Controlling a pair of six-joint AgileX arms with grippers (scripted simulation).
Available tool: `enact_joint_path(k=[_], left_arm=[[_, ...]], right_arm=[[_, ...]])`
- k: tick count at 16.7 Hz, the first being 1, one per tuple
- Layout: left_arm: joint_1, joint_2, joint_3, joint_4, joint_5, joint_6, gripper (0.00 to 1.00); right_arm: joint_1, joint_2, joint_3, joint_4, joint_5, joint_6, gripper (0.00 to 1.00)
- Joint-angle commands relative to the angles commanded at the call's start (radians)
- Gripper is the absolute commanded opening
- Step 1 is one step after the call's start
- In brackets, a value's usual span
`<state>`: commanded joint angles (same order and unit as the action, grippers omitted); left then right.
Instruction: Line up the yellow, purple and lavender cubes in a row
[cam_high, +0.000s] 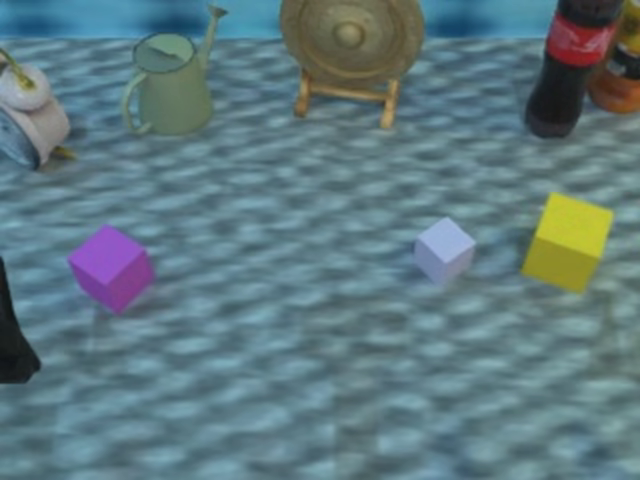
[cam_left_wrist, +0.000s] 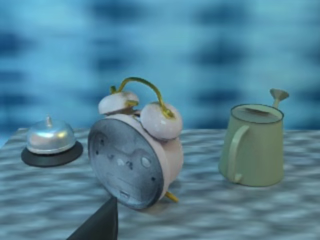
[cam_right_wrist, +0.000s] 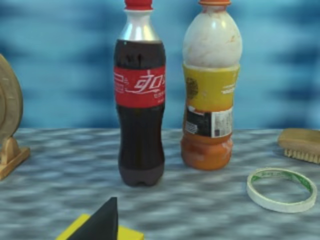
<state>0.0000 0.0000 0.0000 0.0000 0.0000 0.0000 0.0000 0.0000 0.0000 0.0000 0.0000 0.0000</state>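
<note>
Rippled blue-grey cloth covered the counter (cam_high: 300, 400), with clutter along its far edge: an alarm clock (cam_high: 30, 110), a green watering can (cam_high: 172, 82), a brass gong on a stand (cam_high: 350, 45), a cola bottle (cam_high: 565, 65).

Taking the lavender cube (cam_high: 444, 250) as the marker: the yellow cube (cam_high: 568, 241) sat near it on the right, nearly level with it and turned a touch askew. The purple cube (cam_high: 111, 267) lay well apart on the left, the odd one out.

The left arm (cam_high: 12, 340) showed only as a dark shape at the counter's left edge, near the purple cube. Its hand (cam_left_wrist: 102, 222) was one dark finger in the left wrist view; released or clenched, I could not tell. The right hand (cam_right_wrist: 102, 220) was out of the top view, its state equally unclear.

By my reading, the purple cube was the left arm's job, carried rightward towards the lavender one.
</note>
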Motion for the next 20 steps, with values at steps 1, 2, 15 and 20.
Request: enact_joint_path(k=[1,2,15,20], left_arm=[[0.000,0.000,0.000,0.000,0.000,0.000,1.00],[0.000,0.000,0.000,0.000,0.000,0.000,1.00],[0.000,0.000,0.000,0.000,0.000,0.000,1.00],[0.000,0.000,0.000,0.000,0.000,0.000,1.00]], right_arm=[[0.000,0.000,0.000,0.000,0.000,0.000,1.00],[0.000,0.000,0.000,0.000,0.000,0.000,1.00],[0.199,0.927,0.829,-0.536,0.003,-0.066,1.00],[0.312,1.521,1.290,-0.854,0.003,-0.104,1.00]])
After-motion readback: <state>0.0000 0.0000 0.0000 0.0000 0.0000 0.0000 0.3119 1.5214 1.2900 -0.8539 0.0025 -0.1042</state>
